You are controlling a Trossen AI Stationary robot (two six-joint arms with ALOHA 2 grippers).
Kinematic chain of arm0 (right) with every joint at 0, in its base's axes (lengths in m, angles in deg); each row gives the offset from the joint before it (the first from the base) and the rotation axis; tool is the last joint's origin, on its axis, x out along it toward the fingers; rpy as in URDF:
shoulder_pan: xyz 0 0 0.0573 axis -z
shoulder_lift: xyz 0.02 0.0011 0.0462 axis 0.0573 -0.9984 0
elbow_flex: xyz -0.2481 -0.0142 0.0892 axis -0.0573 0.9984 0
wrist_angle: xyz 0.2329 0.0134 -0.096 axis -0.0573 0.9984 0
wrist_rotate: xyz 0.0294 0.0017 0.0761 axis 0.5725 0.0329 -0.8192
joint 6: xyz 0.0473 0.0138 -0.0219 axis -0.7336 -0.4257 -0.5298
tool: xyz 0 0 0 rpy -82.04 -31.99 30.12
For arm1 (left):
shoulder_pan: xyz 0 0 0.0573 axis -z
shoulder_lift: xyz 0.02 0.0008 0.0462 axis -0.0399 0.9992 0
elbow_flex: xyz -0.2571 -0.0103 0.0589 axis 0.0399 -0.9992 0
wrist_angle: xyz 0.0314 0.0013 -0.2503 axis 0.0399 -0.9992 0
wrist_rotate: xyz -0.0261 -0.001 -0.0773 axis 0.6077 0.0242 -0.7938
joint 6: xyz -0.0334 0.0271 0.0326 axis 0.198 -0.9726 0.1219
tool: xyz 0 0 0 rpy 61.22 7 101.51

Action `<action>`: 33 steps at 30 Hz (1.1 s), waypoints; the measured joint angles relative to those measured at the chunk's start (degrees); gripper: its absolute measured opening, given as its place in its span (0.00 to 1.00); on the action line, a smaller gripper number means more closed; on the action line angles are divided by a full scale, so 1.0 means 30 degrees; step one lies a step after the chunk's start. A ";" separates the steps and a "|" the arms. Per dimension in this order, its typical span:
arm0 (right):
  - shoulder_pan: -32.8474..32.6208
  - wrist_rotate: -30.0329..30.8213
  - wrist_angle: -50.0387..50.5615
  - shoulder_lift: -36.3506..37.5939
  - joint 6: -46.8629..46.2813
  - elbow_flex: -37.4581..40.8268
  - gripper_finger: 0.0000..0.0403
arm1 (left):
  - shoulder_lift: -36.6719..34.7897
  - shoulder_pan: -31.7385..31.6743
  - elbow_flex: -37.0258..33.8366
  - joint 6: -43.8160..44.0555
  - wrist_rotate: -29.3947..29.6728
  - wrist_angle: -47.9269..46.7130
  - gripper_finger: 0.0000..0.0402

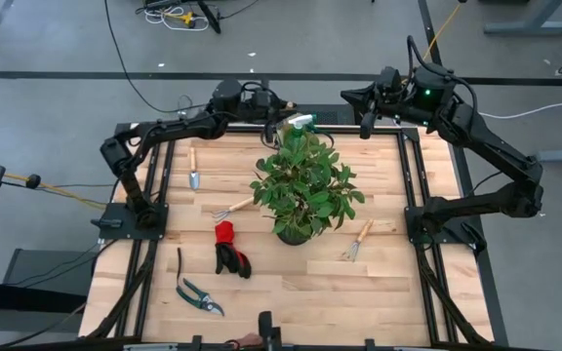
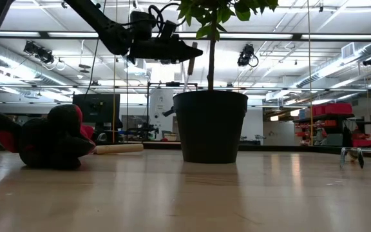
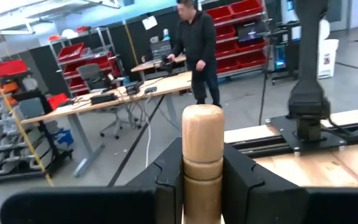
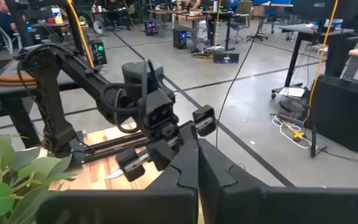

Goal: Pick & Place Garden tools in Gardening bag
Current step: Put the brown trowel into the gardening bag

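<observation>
- While the left gripper [image 1: 279,109] clamps a wooden-handled tool [image 3: 202,158] at upper centre of the high view, transport is under way.
- Right gripper [image 1: 363,125], upper right, is closed and empty.
- Next: find the bag, unseen here.

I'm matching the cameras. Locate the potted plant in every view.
High view: potted plant, middle of the picture.
Low view: its dark pot at centre, stem rising to the top edge.
Left wrist view: not in it.
Right wrist view: leaves only, lower-left corner.
Shared landmark: left gripper, shut on a wooden handle.
</observation>
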 joint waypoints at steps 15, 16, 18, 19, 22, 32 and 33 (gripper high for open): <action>0.0000 -0.0006 0.0020 0.0000 0.0058 0.0000 0.00 | 0.1104 0.1784 0.0019 -0.1437 0.1250 0.1377 0.18; 0.0000 -0.0006 0.0027 0.0000 0.0058 0.0000 0.00 | 0.1293 0.1770 0.0022 -0.1327 0.1309 0.1591 0.18; 0.0000 -0.0066 0.0038 0.0000 0.0058 0.0000 0.00 | 0.1580 0.1741 0.0015 -0.0864 0.1383 0.1731 0.18; 0.0000 -0.0170 0.0045 0.0000 0.0053 0.0002 0.00 | 0.1689 0.1734 0.0015 -0.0775 0.1381 0.1884 0.18; 0.0000 -0.0202 0.0239 0.0000 0.0051 0.0007 0.00 | 0.1875 0.1745 0.0015 -0.0268 0.1288 0.2409 0.18; 0.0000 -0.0199 0.0559 0.0000 0.0000 0.0015 0.00 | 0.2198 0.2484 0.0029 -0.0341 0.1199 0.2210 0.18; 0.0000 -0.0195 0.0559 0.0000 0.0000 0.0015 0.00 | 0.2285 0.2552 0.0008 -0.0233 0.1047 0.2020 0.18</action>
